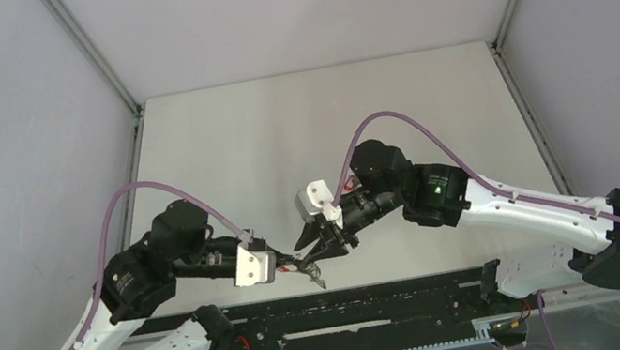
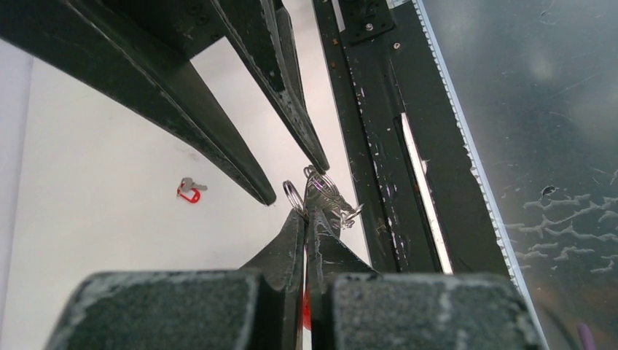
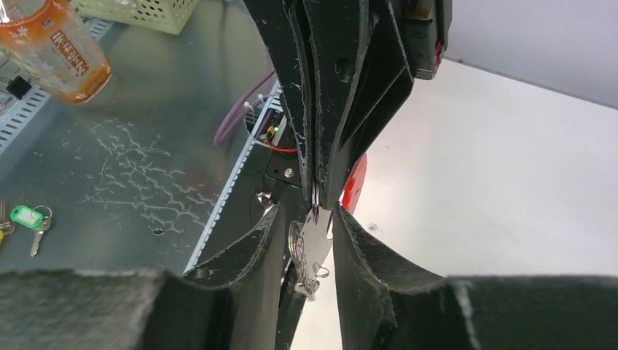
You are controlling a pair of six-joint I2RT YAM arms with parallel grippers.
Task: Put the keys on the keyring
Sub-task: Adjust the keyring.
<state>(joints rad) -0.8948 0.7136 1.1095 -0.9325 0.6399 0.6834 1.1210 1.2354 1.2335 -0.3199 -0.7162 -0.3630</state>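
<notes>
Silvery keyring [image 2: 294,195] sat clenched in the left fingers [image 2: 283,246]; right fingers [image 3: 251,255] stood apart around a key [image 3: 313,244]. A square grip looked wise before threading.

Orange cup [image 3: 58,51] beside pale green basket [image 3: 138,11]

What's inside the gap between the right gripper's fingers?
Silvery keys hang there, below the tips of the left gripper, which is shut on the red strap. The fingers of the right gripper stand apart around them. Most of the strap is covered by the left gripper.
</notes>
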